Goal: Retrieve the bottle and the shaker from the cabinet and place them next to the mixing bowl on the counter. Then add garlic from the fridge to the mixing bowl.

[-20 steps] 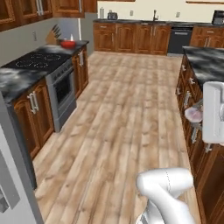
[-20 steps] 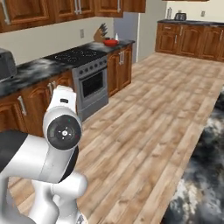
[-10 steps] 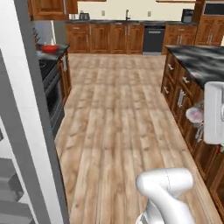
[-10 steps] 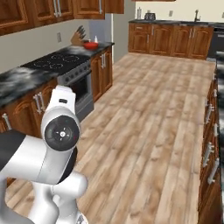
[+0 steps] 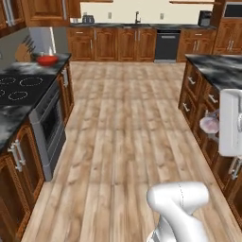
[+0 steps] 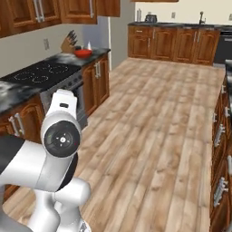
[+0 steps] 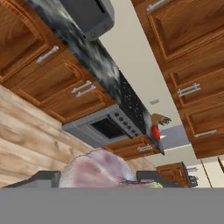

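One garlic bulb [image 7: 99,169] gripped in the hand [image 7: 98,177] — one red bowl [image 5: 47,60] beside one stove [image 5: 21,87].

Home kitchen. Brown wood cabinets [image 5: 125,43] along walls, more up high [image 6: 54,11]. Dark marble counter [image 5: 215,68] on top of drawers. Black stove top [image 5: 19,87] with silver oven [image 5: 49,127] under it. Red bowl [image 5: 47,60] and knife block [image 6: 69,44] near stove. Sink tap [image 5: 136,17] and black dishwasher [image 5: 167,46] at far wall. Toaster [image 5: 88,19] and coffee maker [image 5: 204,18] on far counter. Light wood plank floor [image 5: 127,132] in middle.
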Available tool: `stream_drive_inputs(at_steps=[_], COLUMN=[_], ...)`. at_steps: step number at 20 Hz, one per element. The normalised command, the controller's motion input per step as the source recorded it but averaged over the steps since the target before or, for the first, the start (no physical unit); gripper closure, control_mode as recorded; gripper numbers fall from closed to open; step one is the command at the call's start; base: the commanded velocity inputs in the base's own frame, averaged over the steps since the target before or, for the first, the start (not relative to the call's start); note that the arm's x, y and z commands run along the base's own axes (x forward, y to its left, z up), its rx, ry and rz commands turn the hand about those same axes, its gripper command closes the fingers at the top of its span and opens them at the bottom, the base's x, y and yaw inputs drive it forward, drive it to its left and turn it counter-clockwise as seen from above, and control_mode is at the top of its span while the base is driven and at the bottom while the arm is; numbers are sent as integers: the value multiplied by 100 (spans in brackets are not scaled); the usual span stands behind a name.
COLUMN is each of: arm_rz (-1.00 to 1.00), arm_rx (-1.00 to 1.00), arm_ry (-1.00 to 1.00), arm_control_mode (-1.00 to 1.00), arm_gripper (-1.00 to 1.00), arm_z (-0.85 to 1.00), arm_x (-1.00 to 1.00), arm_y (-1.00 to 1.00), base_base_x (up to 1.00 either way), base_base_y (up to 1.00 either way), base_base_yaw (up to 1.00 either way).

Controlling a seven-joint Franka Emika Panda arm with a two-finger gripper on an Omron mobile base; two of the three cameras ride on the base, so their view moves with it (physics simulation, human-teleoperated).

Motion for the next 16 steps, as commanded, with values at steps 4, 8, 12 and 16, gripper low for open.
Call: stream_drive_inputs(at_steps=[4,8,12,16], arm_rz=[0,0,0,0], arm_rx=[0,0,0,0], arm_ry=[0,0,0,0], arm_control_mode=[100,100,100,100], arm_gripper=[100,100,100,100], arm_z=[0,0,0,0], arm_x=[0,0,0,0], arm_y=[0,0,0,0], base_base_x=[100,100,100,100], base_base_y=[0,0,0,0], base_base_yaw=[3,10,17,19])
